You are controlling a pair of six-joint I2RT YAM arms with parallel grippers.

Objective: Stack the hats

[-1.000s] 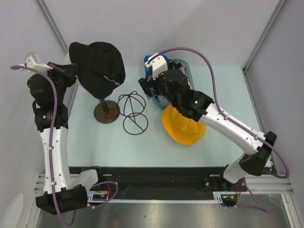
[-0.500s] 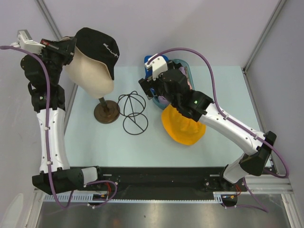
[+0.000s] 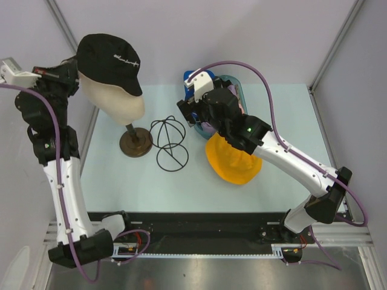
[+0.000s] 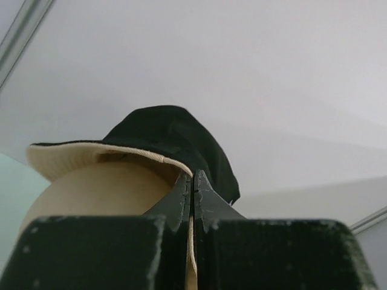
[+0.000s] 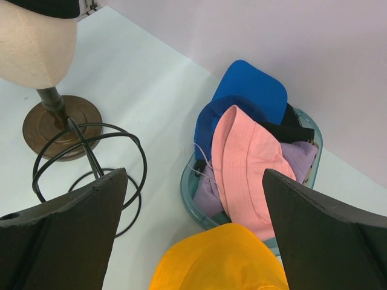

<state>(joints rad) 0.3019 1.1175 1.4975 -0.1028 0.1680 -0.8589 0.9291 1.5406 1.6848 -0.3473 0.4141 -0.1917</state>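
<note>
Left gripper pinched the brim of the black hat; right gripper jaws stood spread.
The black hat sat atop the mannequin head, far left. The right gripper hovered above the orange hat, which lay just near of the basin holding the pink hat, lavender hat and blue cap.

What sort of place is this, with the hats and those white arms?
Probably a robotics lab bench, not a shop: two white robot arms bolted to a pale table, plain panels around it, and props such as a mannequin head wearing a black hat and a basin of coloured hats.
</note>
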